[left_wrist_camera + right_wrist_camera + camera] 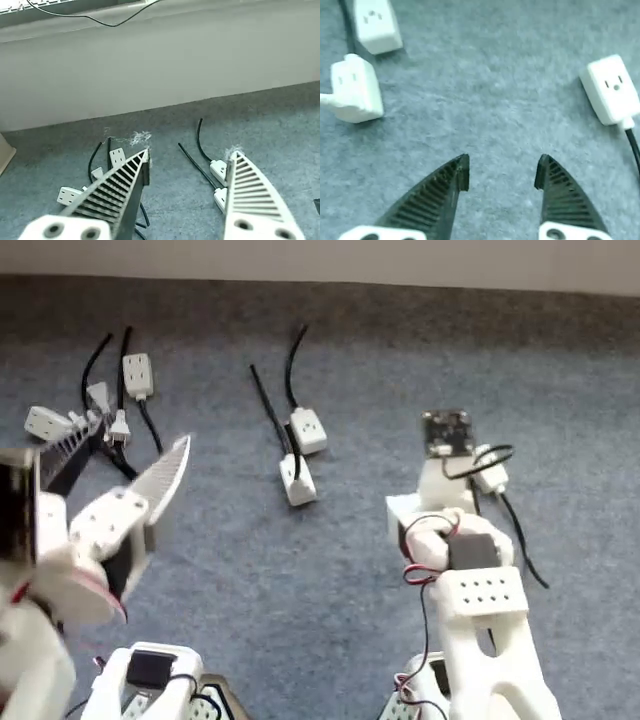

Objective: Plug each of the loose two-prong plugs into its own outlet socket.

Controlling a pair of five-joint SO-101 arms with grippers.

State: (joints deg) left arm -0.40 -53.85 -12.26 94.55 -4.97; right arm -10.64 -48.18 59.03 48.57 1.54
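1. Soft, even light covers the carpet (330, 560) in the high view, with no hard-edged shadows.
2. The far strip of carpet below the wall (320, 258) is darker than the near part.
3. Near left, the left arm (50, 560) has a white shell that glares almost plain white.
4. In the right wrist view, the outlet socket (612, 90) casts only a faint, thin shadow.

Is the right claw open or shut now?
The right claw is open: its fingers stand apart above the carpet, nothing between them.
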